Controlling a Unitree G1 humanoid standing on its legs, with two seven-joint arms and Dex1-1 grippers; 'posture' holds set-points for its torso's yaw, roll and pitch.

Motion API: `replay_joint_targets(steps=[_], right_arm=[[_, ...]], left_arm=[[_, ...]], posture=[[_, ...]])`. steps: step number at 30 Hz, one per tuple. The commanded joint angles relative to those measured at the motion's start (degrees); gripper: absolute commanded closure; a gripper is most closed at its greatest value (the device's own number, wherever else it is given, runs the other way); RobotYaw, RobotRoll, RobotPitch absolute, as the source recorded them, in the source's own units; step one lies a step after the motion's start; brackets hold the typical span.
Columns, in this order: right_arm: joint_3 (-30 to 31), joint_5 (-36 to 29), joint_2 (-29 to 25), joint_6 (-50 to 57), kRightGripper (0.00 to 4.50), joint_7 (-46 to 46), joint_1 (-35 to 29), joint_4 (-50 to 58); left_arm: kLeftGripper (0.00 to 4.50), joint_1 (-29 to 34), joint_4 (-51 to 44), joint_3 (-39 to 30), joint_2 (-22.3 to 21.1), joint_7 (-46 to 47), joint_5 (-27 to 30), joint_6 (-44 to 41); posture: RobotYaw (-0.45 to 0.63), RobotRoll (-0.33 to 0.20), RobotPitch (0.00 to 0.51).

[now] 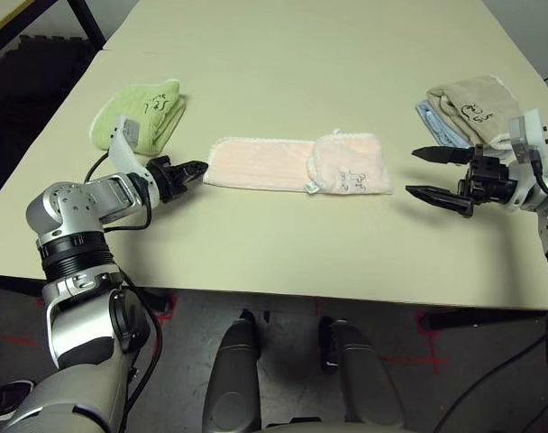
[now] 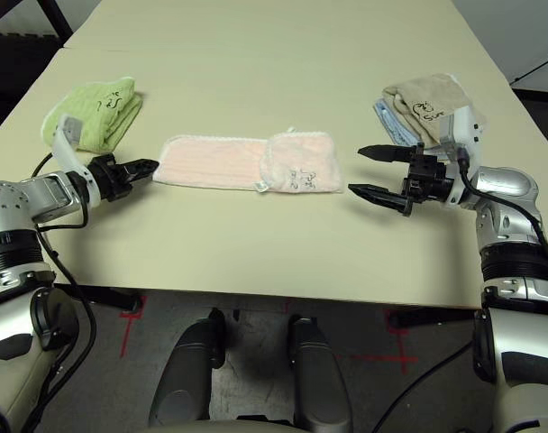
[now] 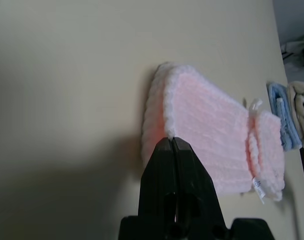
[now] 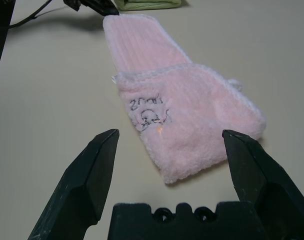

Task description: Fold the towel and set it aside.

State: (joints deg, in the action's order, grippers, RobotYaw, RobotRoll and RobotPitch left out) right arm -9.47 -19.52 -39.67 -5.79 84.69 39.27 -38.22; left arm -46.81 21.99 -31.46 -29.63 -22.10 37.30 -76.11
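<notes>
Towel (image 1: 296, 165), pale pink terry with white edging, lies at the centre of the frame on the beige table (image 1: 283, 54), folded into a long strip with its right end doubled back over itself; dark embroidery and a small white tag (image 1: 310, 188) show on that folded flap. At centre left, the left gripper (image 1: 195, 170) has its two black fingers pressed together at the strip's left edge; whether they pinch the cloth cannot be told. At centre right, the right gripper (image 1: 427, 173) hovers near the strip's folded end but apart from it, fingers spread wide and empty. A light green folded towel (image 1: 141, 113) sits at upper left, and beige (image 1: 472, 106) and blue (image 1: 433, 122) folded towels at upper right.
</notes>
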Motion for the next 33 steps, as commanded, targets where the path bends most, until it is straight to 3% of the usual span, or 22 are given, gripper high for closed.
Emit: replay_joint_targets(steps=[1,5,13,23,33], right_arm=[[0.67,0.08,0.01,-0.69,0.0,0.14,-0.01,-0.13],[0.93,0.02,0.14,-0.86,0.0,0.14,0.02,-0.23],[1.11,0.14,0.53,-1.15,0.0,0.05,0.29,-0.61],[1.14,0.1,0.58,-1.16,0.0,-0.05,0.72,-0.86],[1.04,0.19,0.11,-1.11,0.0,-0.11,0.76,-0.73]], left_arm=[[4.27,0.65,0.18,0.63,-0.84,0.02,0.32,-1.73],[3.19,1.04,0.15,2.36,-2.86,-1.48,-0.02,-2.39],[0.04,2.12,-0.63,5.21,-6.37,-4.77,0.6,-5.08],[0.01,1.71,-1.83,3.69,-2.81,-4.69,2.16,-8.43],[0.01,-0.14,1.44,3.08,0.73,-2.73,1.16,-5.77]], posture=[[0.02,0.0,0.184],[0.03,0.0,0.184],[0.04,0.0,0.186],[0.03,0.0,0.19],[0.02,0.0,0.193]])
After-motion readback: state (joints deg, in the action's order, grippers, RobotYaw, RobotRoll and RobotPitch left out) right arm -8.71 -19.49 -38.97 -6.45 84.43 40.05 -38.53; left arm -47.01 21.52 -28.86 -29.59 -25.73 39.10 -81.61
